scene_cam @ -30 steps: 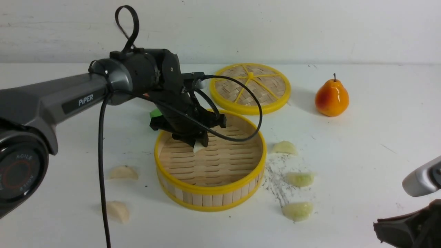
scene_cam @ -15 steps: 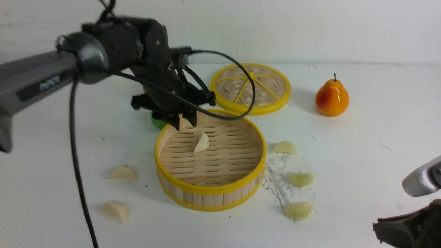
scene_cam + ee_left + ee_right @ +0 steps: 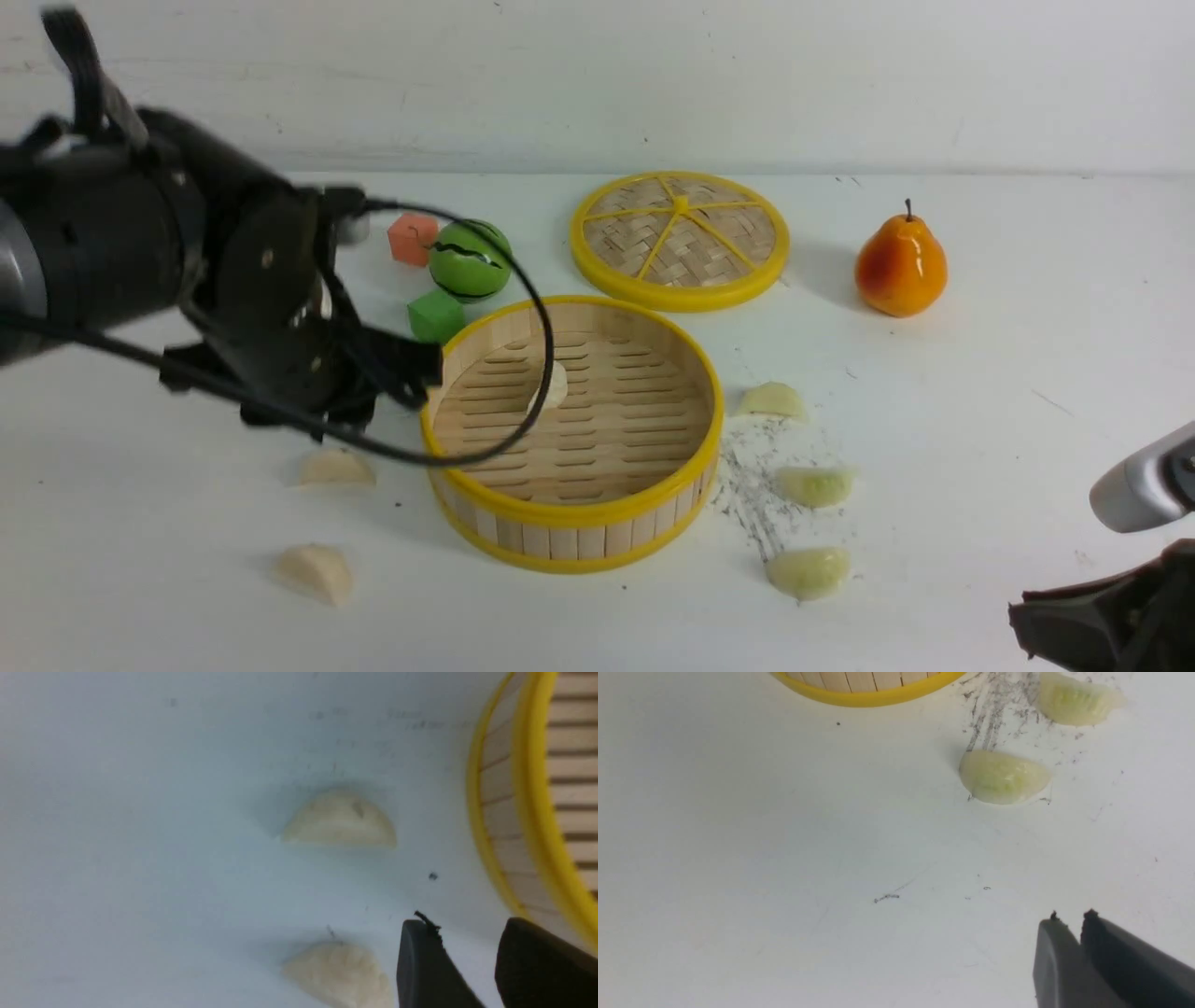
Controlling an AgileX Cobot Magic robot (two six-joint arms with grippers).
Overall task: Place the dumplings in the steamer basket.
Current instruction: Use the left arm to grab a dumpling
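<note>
The steamer basket holds 1 cream dumpling, long axis front to back; 5 more dumplings lie on the counter beside it. Jaws on the left gripper stand narrowly apart, on the right gripper nearly closed, both empty.

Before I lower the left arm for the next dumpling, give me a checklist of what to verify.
1. Left gripper empty, jaws apart: ok.
2. Target in sight: near cream dumpling beside the gripper, second cream dumpling beyond it, both on the table: ok.
3. Room in the steamer basket: a single dumpling inside, floor mostly bare: ok.
4. Left arm's cable clear of the basket: cannot tell; it loops across the rim in the front view.
5. Right gripper out of the way: ok, low at the robot's right, nothing between its jaws.
</note>
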